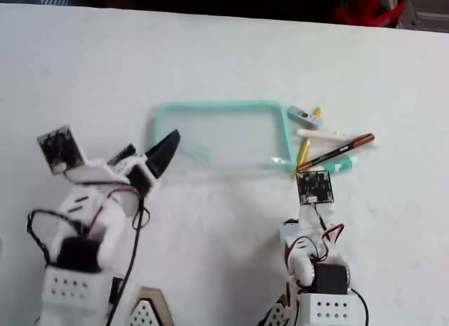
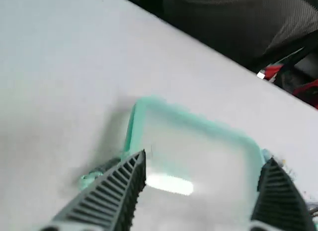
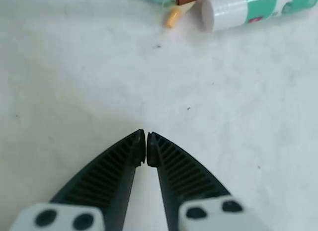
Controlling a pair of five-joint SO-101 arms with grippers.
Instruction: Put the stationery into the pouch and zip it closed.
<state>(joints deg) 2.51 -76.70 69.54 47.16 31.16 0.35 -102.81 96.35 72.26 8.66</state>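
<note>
A white counter [image 1: 224,52] is seen from above, with two robot arms at its near edge.

The pouch [image 1: 221,133] lies flat in the middle of the counter. It is see-through with a teal rim. It looks light, soft and floppy, and it will likely slide on the smooth counter. It probably needs pinning at one end while things go in, by the rim rather than the slick clear face. Whether its zip is open cannot be told.

The left arm leans in toward the pouch's left end. The left hand [image 1: 163,152] is released, with its jaws spread wide and grasping nothing. Its tip is right at the pouch's rim.

The right arm stands near the pouch's right end. The right hand [image 3: 146,139] points down at bare counter. It is clenched with the tips touching and grasps nothing.

The stationery [image 1: 326,140] sits in a loose heap just beside the pouch's right end, none of it inside. Crossed pens lie there:
- a brown pen [image 1: 344,146]
- a white pen [image 1: 323,134]
- a yellow pen [image 1: 303,154], nearest the pouch's corner

A white tube [image 3: 248,5] with a teal label lies close to the right hand, and a small pale block [image 1: 303,116] lies at the far side of the heap.

These pieces look light, stiff and round, so they are apt to roll. Each is probably best pinched at mid-shaft, one at a time, starting from the top of the heap.
</note>
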